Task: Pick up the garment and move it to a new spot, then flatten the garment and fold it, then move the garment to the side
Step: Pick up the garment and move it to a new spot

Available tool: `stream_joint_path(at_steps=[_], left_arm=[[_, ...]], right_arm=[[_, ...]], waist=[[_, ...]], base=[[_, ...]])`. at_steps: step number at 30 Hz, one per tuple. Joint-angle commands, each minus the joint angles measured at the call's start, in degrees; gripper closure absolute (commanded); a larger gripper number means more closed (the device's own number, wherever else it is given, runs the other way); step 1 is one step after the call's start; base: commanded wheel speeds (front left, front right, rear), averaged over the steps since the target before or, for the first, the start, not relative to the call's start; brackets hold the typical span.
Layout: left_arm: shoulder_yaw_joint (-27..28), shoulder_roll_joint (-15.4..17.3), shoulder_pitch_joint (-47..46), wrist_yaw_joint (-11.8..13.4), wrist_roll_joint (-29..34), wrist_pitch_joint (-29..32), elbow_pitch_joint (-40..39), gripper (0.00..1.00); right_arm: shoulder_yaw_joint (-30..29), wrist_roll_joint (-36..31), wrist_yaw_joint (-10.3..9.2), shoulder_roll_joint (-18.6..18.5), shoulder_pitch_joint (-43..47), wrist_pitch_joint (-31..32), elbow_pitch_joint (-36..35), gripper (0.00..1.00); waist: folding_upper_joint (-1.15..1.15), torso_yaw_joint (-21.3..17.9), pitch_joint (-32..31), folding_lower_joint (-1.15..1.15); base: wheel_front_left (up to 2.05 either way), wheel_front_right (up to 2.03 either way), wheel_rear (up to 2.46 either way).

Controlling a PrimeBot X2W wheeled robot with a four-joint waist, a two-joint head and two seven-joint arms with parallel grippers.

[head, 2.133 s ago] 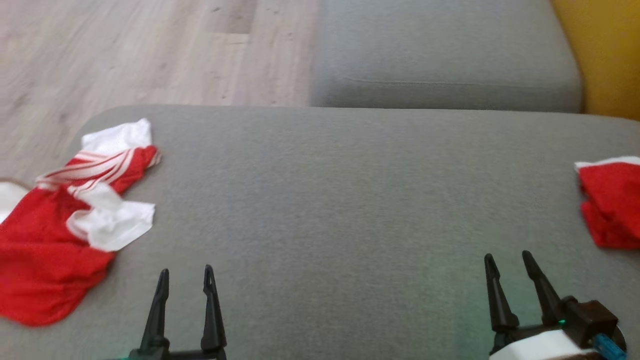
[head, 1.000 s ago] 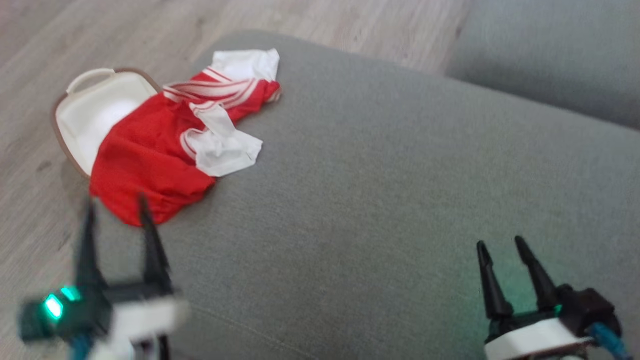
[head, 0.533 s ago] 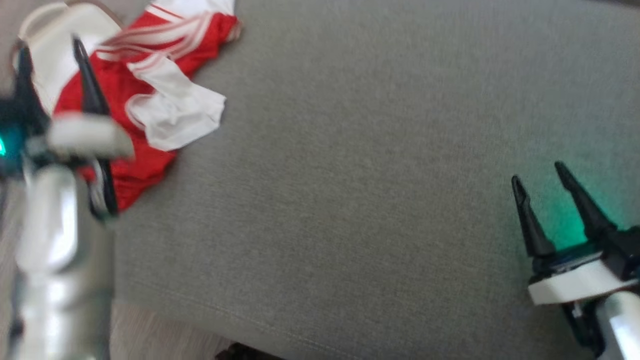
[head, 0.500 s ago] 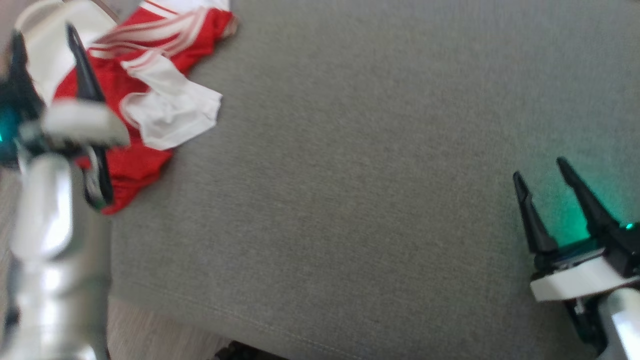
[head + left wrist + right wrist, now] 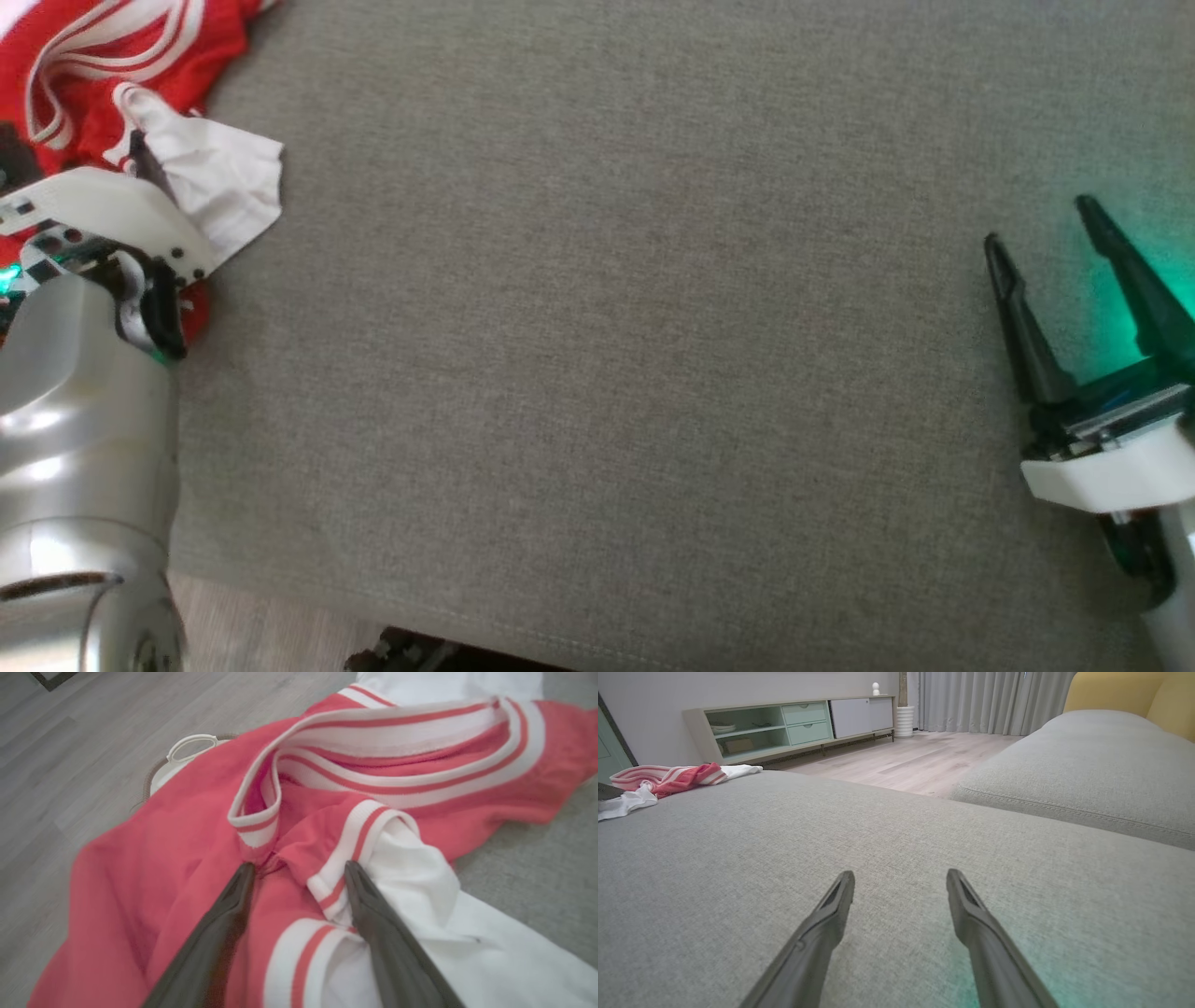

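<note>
The garment [image 5: 103, 56] is a crumpled red jersey with white sleeves and striped ribbing, lying at the cushion's far left edge. In the left wrist view my left gripper [image 5: 299, 870] is open right over the garment [image 5: 177, 826], one finger on red cloth, the other at a striped white sleeve cuff [image 5: 355, 826]. In the head view the left wrist [image 5: 103, 224] covers part of the cloth. My right gripper [image 5: 1041, 224] is open above bare cushion at the right, and my right gripper [image 5: 900, 877] holds nothing. The garment [image 5: 668, 777] lies far off at the left there.
The grey sofa cushion [image 5: 597, 327] spreads wide between both arms. A white basket [image 5: 187, 751] sits on the wooden floor [image 5: 70, 742] under the garment's overhanging edge. A second grey cushion [image 5: 1087, 760], a low cabinet [image 5: 784, 725] and curtains lie beyond.
The camera has swung left and down. My left arm has reached forward onto the garment, its fingers now among the folds. The right gripper stays open over the cushion.
</note>
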Motion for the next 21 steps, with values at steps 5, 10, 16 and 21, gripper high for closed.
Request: stream_joint_path(at_steps=[5, 10, 16, 21], left_arm=[[-0.39, 3.03, -2.09, -2.85, 0.47, -3.94, 2.3, 1.0], [-3.01, 4.91, -3.56, -4.84, 2.86, -11.24, 1.1, 1.0], [-6.49, 8.47, -6.53, -6.3, 6.16, -18.0, -1.4, 1.0], [-10.02, 10.48, -8.66, -7.3, 9.11, -19.57, -6.79, 1.0]], right_arm=[[0.29, -0.18, -0.1, -0.93, 0.62, 0.21, 0.83, 0.0], [1.45, -0.05, -0.1, 0.66, -0.46, 0.21, 1.53, 0.0], [3.62, 0.62, -0.1, 5.22, -0.96, 0.21, 3.8, 0.0], [4.43, 1.13, -0.1, 9.76, 0.22, 0.21, 5.51, 0.0]], waist=[[0.0, -0.3, 0.76, 0.0], [0.0, -0.81, -1.82, 0.0], [0.0, -3.77, -9.01, 0.0], [0.0, -8.24, -16.11, 0.0]], base=[[0.0, 0.0, 0.0], [0.0, 0.0, 0.0], [0.0, 0.0, 0.0], [0.0, 0.0, 0.0]])
